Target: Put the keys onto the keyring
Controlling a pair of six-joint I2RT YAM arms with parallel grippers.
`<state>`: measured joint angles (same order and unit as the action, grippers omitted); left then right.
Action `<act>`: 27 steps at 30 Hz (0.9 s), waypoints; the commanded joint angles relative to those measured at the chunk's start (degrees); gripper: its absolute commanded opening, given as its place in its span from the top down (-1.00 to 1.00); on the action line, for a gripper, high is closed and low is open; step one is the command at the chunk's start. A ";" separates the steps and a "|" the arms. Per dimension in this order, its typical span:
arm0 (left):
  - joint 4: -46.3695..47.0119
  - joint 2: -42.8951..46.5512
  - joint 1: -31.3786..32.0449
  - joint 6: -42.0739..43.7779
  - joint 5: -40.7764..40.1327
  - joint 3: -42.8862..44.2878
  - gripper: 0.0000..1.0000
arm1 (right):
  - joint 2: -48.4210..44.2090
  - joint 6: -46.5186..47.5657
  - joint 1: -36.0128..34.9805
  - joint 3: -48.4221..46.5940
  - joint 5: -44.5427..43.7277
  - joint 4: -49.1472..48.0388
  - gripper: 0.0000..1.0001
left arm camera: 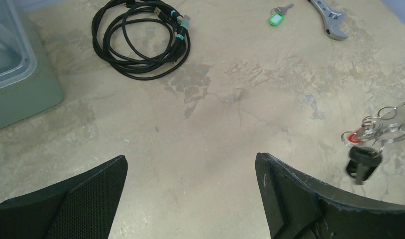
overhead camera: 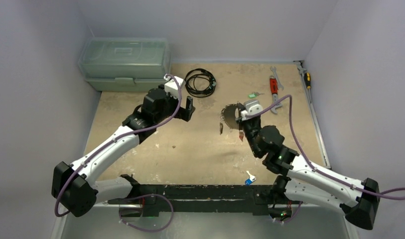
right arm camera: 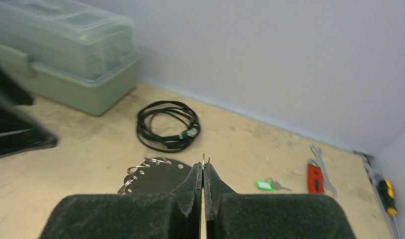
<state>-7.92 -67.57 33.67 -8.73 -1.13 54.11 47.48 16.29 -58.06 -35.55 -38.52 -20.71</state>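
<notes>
Right gripper clenched on a thin wire of the keyring; left gripper spread wide, hovering above the table.
Wire tip stands just past the right fingertips, in line with the fingers; the rest of the loop is hidden, so its long axis cannot be told; a bunch of keys on small rings, one black-headed, sits just beside that gripper; a green-tagged key lies apart, blade toward the red-handled wrench; a blue-tagged key lies near the arm bases.
</notes>
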 commanded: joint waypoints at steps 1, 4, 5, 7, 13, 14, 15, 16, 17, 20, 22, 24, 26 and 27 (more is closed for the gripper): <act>1.89 2.15 -0.42 -6.37 1.57 1.44 -0.93 | -0.24 -9.14 6.24 -5.05 -2.32 5.40 1.00; 1.53 4.07 1.60 -10.62 1.56 -0.51 -0.80 | 0.66 -12.17 10.90 -4.75 -0.12 5.84 1.00; 1.57 5.09 3.97 -11.41 -1.81 -1.82 -0.79 | 1.23 -13.52 13.06 -4.86 0.27 6.44 1.00; 0.95 6.24 10.23 -12.10 -9.54 -3.88 -0.79 | 2.17 -15.37 15.41 -5.13 1.25 7.07 1.00; -2.03 5.22 20.81 -15.34 -15.05 -5.65 -0.67 | 2.45 -18.60 18.19 -3.14 4.26 4.67 1.00; -1.92 5.03 22.03 -15.45 -16.20 -6.20 -0.67 | 2.37 -18.80 18.43 -2.89 4.17 4.40 1.00; -1.49 4.84 23.07 -15.48 -16.83 -6.93 -0.66 | 2.31 -18.87 18.57 -2.68 3.79 4.18 1.00; -0.85 4.55 23.85 -15.30 -17.19 -7.77 -0.66 | 2.16 -18.92 18.64 -2.47 3.28 3.91 1.00; -0.23 4.12 24.56 -15.17 -17.47 -8.58 -0.65 | 1.88 -18.91 18.68 -2.17 2.76 3.48 1.00; 1.44 3.36 25.44 -16.06 -17.87 -11.02 -0.58 | 0.50 -18.97 18.76 -1.04 2.57 2.26 1.00; 1.80 2.92 25.83 -17.60 -17.86 -11.74 -0.54 | -0.28 -19.18 18.73 -0.35 2.45 1.87 1.00; 2.25 2.42 26.62 -19.10 -18.32 -12.36 -0.53 | -0.83 -19.41 18.74 0.26 2.19 1.14 1.00; 2.24 1.68 28.12 -20.34 -20.00 -12.65 -0.53 | -1.05 -19.90 18.71 0.54 1.97 0.94 1.00; 2.14 1.13 29.04 -20.84 -20.91 -12.63 -0.53 | -1.09 -20.04 18.76 0.69 1.88 0.87 1.00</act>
<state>-8.58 -65.52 59.99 -25.69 -18.22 41.67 47.68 -2.07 -39.68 -35.33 -36.05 -15.07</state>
